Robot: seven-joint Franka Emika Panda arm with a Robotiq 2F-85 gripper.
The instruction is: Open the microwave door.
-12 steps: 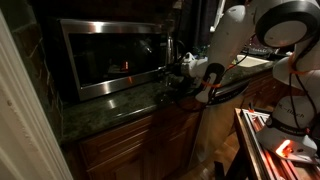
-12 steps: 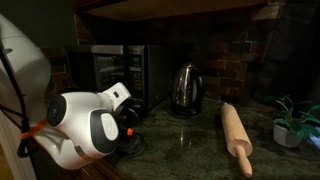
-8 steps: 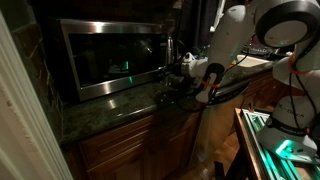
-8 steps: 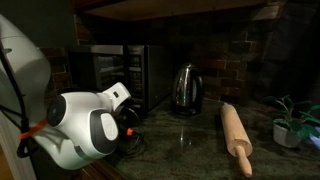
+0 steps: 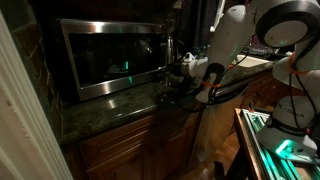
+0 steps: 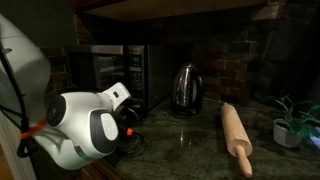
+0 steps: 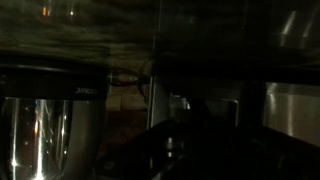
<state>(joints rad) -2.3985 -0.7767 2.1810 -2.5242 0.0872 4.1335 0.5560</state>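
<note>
The microwave door (image 5: 108, 57) is a wide dark glass panel in a steel frame, shut, on the dark green counter. It also shows in an exterior view (image 6: 108, 70). My gripper (image 5: 176, 78) hangs just off the microwave's right end, by its control panel side, low over the counter. In an exterior view the white wrist (image 6: 95, 120) hides the fingers. The wrist view is very dark; steel surfaces (image 7: 290, 110) and a kettle (image 7: 45, 130) show, but the fingers cannot be made out.
A steel kettle (image 6: 184, 88) stands right of the microwave. A wooden rolling pin (image 6: 237, 135) and a small plant (image 6: 293, 120) lie further along the counter (image 5: 110, 105). Wooden cabinet doors (image 5: 120, 150) are below. A brick wall is behind.
</note>
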